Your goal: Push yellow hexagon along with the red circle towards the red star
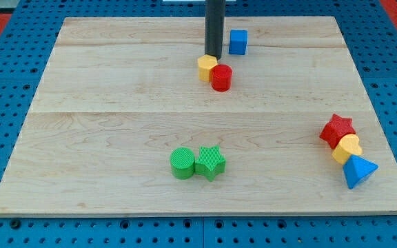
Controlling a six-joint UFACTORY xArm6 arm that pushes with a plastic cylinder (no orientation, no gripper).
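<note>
The yellow hexagon block (207,67) sits near the top middle of the wooden board (116,138), touching the red round block (221,78) at its 4 o'clock. My tip (214,56), a plain rod holding nothing, rests at the hexagon's 12 o'clock. The red star block (338,130) waits far off at 4 o'clock, beside a yellow heart block (347,148).

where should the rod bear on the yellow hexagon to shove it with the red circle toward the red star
No jaws here, so push rather than grip. Bear on the yellow hexagon at its upper-left face, opposite the red circle touching its lower right. The red star lies toward the view's lower right. My tip sits at its top edge, so shift slightly left first.
</note>
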